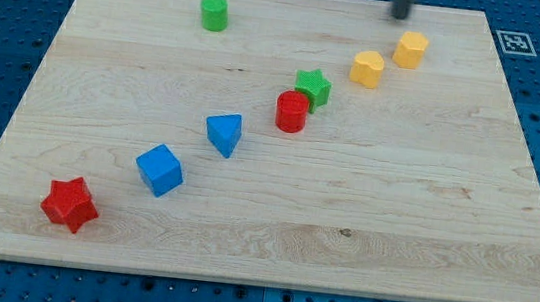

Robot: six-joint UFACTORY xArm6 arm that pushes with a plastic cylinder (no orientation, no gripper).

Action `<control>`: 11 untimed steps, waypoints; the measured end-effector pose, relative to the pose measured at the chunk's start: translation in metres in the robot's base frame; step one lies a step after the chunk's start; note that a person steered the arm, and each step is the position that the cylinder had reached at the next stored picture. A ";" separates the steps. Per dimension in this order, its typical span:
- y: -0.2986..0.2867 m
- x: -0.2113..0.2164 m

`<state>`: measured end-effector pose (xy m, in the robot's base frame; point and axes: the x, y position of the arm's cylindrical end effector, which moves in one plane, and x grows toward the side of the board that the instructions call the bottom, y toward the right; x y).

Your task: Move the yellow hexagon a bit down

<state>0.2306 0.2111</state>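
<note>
My tip (pixel 401 16) sits near the view's top edge of the desk (pixel 424 218), blurred, so its exact end is hard to fix. There is no hand on this rig, only the rod, so nothing opens or closes. Two yellow blocks lie just below it. The yellow hexagon (pixel 410 49), as best I can make out its shape, is just beside the tip at about its 5 o'clock, with a small gap between them. The other yellow block (pixel 366 69) is close by at the hexagon's 8 o'clock, not touching it. Further along that diagonal come the green star (pixel 313 87), the red cylinder (pixel 292 112) touching it, the blue triangle (pixel 224 133), the blue cube (pixel 159 170) and the red star (pixel 70 204). A green cylinder (pixel 214 12) stands alone, well apart at the tip's 9 o'clock.
</note>
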 end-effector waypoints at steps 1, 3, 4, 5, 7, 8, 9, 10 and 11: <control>0.055 0.067; 0.027 0.081; -0.009 0.079; -0.031 0.056; -0.050 0.052; -0.059 0.052; -0.079 0.052; -0.108 0.052; -0.138 0.052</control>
